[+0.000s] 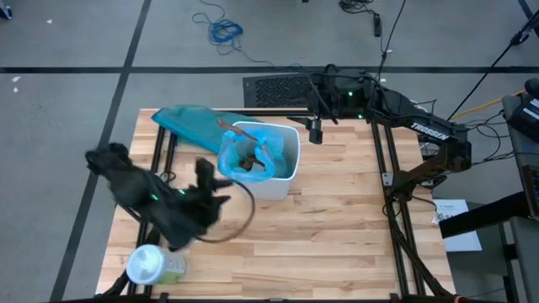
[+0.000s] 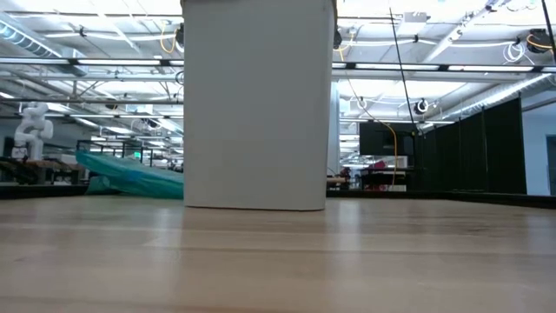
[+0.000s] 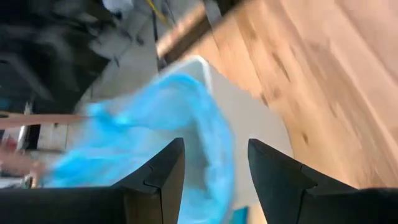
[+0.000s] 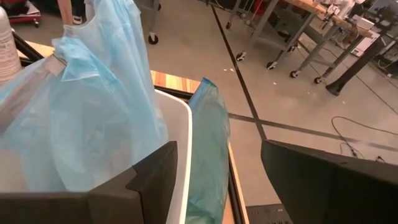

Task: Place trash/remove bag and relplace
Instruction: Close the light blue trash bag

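Note:
A white bin (image 1: 282, 181) stands mid-table, lined with the pale-blue bag (image 1: 240, 139), whose loose top stands up above the rim. Brown crumpled trash (image 1: 249, 166) lies inside the bag. My left gripper (image 1: 206, 172) hovers open just off the bin's left side; in its wrist view the bag (image 3: 161, 118) and bin wall (image 3: 249, 118) lie beyond its fingers. My right gripper (image 1: 315, 132) hangs open off the bin's far right corner, above the rim (image 4: 183, 143) and the bag (image 4: 93, 93). The low view shows the bin wall (image 2: 256, 104), with a teal bag to its left and the lab beyond.
A darker teal bag (image 1: 189, 120) lies flat along the table's far left edge, behind the bin. A pale-green container with a white lid (image 1: 152, 265) stands at the near left corner. Bare wood spreads to the near and right sides of the bin.

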Robot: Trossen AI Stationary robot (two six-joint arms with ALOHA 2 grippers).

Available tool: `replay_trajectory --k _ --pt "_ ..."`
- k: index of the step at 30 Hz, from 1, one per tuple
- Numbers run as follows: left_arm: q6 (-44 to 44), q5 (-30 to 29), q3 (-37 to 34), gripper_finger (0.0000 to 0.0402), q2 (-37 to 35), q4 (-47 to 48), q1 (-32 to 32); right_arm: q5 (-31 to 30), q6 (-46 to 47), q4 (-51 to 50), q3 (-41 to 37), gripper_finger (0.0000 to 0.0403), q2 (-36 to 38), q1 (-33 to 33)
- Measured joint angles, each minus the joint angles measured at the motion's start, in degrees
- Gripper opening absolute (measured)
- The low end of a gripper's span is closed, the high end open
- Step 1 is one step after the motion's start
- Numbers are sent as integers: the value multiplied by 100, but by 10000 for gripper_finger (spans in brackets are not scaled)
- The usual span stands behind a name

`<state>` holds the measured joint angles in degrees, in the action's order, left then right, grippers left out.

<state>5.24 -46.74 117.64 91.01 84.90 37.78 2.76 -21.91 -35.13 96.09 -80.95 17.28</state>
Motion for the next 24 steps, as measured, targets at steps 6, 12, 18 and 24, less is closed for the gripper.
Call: replay_trajectory --k 6,12,18,24 --pt "-771 -133 -81 170 587 466 -125 2 22 -34 0 226 0 -11" --pt "-1110 -520 -713 134 442 508 -320 4 22 -84 0 226 0 -11" --pt "-1361 -424 -1335 100 337 512 -530 4 22 -85 2 226 -2 -11" --pt "-1391 -469 -1786 97 325 433 -725 3 22 -85 2 226 -2 -11"
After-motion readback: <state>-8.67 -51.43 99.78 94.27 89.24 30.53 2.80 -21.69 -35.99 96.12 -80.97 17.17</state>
